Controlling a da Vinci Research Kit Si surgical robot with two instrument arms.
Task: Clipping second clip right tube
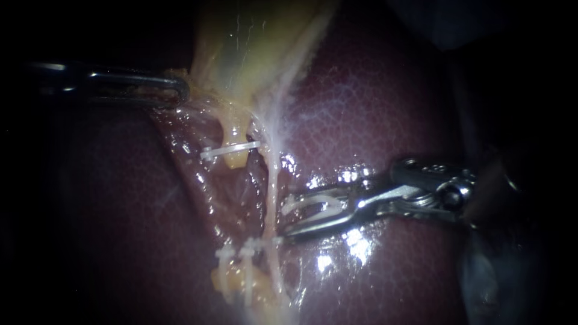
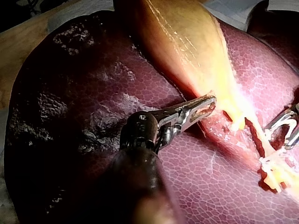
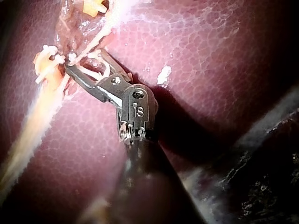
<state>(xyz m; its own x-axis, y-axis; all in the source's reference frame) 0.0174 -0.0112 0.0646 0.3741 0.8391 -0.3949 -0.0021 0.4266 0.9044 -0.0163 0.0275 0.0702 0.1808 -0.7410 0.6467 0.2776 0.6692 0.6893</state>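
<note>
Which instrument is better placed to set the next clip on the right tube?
Right. The right instrument holds a clip in its jaws, with the tips at the right tube. The left instrument is off to the side, gripping the gallbladder.

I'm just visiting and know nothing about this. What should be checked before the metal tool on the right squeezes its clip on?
1. The loaded clip is held between both jaws of the right instrument: ok.
2. The right tube lies inside that clip: cannot tell; the jaw tips reach it, but the depth is unclear.
3. Gap to the lower clips: cannot tell; the lower jaw tip lies near them.
4. The left instrument holds the gallbladder taut: ok.
5. The liver is free of the jaws: cannot tell; their underside is hidden.
</note>
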